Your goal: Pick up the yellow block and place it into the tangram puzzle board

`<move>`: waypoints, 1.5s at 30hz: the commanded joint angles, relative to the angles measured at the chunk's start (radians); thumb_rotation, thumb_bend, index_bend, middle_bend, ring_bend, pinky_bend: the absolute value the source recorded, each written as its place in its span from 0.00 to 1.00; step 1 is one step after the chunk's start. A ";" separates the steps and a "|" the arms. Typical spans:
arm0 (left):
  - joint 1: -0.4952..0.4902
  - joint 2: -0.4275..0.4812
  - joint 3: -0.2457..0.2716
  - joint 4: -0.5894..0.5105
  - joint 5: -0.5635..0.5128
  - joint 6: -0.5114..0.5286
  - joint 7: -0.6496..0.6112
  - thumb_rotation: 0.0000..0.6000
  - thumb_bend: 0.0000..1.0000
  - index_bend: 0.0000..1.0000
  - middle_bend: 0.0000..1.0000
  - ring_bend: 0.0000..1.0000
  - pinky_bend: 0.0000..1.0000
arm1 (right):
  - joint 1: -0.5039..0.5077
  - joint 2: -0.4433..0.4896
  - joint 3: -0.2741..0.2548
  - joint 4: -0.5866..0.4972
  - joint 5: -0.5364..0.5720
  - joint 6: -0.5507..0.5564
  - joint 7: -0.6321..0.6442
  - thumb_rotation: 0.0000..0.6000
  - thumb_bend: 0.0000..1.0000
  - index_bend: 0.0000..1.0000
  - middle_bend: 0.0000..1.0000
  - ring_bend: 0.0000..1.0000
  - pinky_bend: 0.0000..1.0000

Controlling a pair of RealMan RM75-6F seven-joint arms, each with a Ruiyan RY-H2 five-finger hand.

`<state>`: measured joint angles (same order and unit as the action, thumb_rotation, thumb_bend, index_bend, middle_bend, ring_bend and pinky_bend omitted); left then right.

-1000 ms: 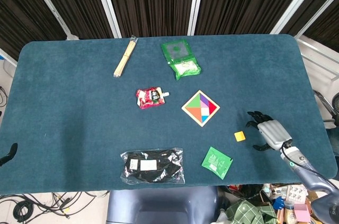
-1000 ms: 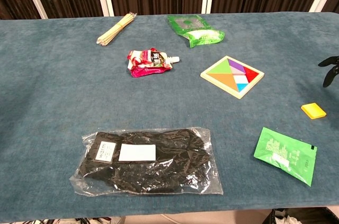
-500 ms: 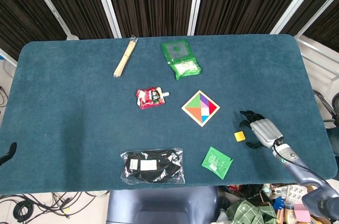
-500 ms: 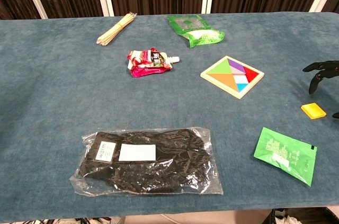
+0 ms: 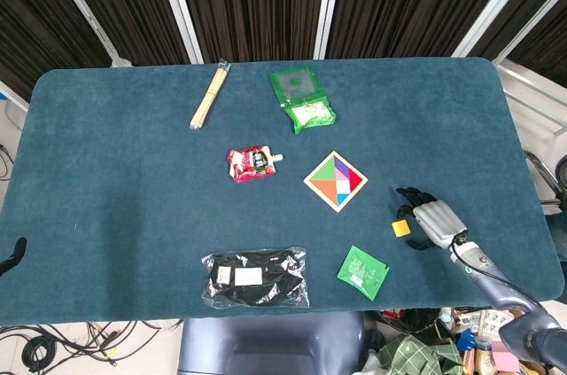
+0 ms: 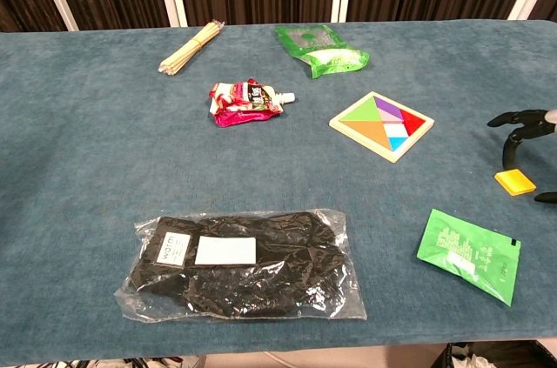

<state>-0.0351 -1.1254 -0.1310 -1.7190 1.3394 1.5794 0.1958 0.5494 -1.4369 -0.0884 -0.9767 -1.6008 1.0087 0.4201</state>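
The small yellow block (image 5: 401, 228) (image 6: 515, 182) lies flat on the blue cloth, right of and below the tangram puzzle board (image 5: 336, 181) (image 6: 382, 125), a wooden square filled with coloured pieces. My right hand (image 5: 427, 219) (image 6: 527, 130) hovers just right of the block with its dark fingers spread around it, holding nothing. At the far left edge of the head view only a dark tip of my left hand (image 5: 11, 256) shows, too little to tell how its fingers lie.
A green sachet (image 5: 362, 271) lies just below-left of the block. A black item in a clear bag (image 5: 255, 277) sits near the front edge. Further back lie a red pouch (image 5: 252, 163), a green packet (image 5: 302, 98) and a bundle of wooden sticks (image 5: 209, 95).
My right hand has moved left toward the yellow block, from well to its right to right beside it with fingers spread over it. Nothing else has shifted.
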 commanded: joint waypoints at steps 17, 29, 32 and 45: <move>0.000 -0.004 -0.002 0.003 -0.001 0.004 0.005 1.00 0.31 0.00 0.00 0.00 0.00 | 0.006 -0.031 -0.001 0.050 -0.012 -0.004 0.034 1.00 0.23 0.42 0.03 0.00 0.14; 0.000 -0.003 -0.003 0.004 -0.001 0.003 0.003 1.00 0.31 0.00 0.00 0.00 0.00 | 0.005 -0.039 0.001 0.054 -0.008 -0.010 0.033 1.00 0.25 0.48 0.03 0.00 0.14; 0.000 -0.004 -0.004 0.002 -0.002 0.003 0.004 1.00 0.31 0.00 0.00 0.00 0.00 | 0.006 -0.042 0.002 0.054 -0.009 -0.007 0.037 1.00 0.27 0.50 0.03 0.00 0.14; 0.002 0.002 -0.004 -0.005 -0.004 0.000 -0.010 1.00 0.31 0.00 0.00 0.00 0.00 | 0.101 0.109 0.096 -0.183 0.102 -0.152 -0.050 1.00 0.34 0.51 0.01 0.00 0.14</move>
<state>-0.0335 -1.1241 -0.1349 -1.7235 1.3357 1.5795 0.1866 0.6064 -1.3905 -0.0316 -1.0620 -1.5684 0.9592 0.4227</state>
